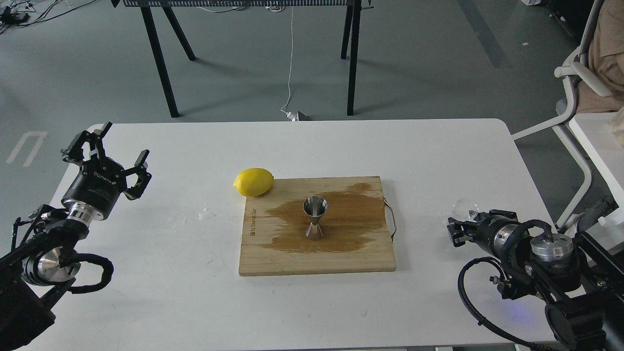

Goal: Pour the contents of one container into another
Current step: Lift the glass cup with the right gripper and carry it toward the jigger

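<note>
**Pour job looking mostly done, or messily attempted**

Standing here watching, and the steel jigger [315,217] is sitting upright in the middle of the wooden cutting board [317,229], right in a big dark wet patch [326,224] that's spreading across the wood. So my guess is liquid's been going somewhere, and a fair bit missed. Can't see whether the jigger has anything in it.

The clear glass cup [464,208] is way off over the right side of the tabletop [438,156], just by the right pincer [456,230]. Can't tell if that pincer is gripping it or just parked next to it, it's too dark and end-on. The cup is looking empty to me.

The left pincer [114,158] is hanging splayed wide, grasping nothing, well away from the board. A lemon [253,182] is lying at the board's far-left corner, uninvolved.
</note>
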